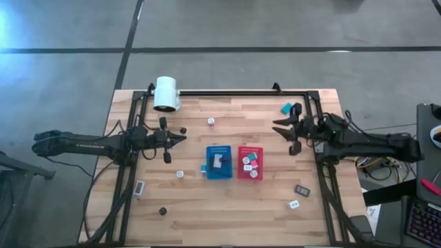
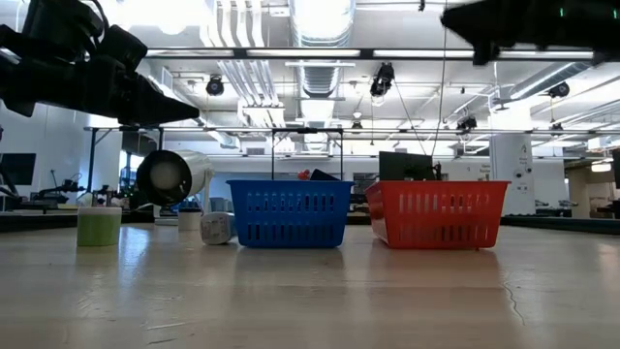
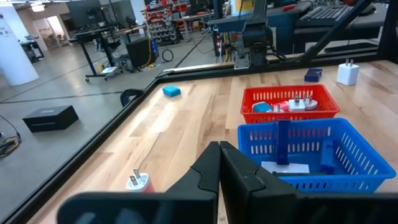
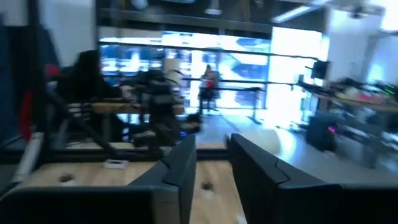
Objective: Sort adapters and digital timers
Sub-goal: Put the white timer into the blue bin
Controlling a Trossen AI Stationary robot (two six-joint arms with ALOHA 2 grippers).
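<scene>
My left gripper hovers shut above the table, left of the blue basket, holding nothing; in its wrist view the fingertips meet. My right gripper hangs open and empty above the table's far right part, beyond the red basket. White adapters lie loose on the wood, and others fill the red basket. Timers lie flat: a teal one, a dark grey one, a white one. Flat pieces sit in the blue basket.
A big white cylinder lies at the far left corner. Two small dark pieces rest on the wood. A black frame runs along the far and side edges. Bare wood lies near the front edge.
</scene>
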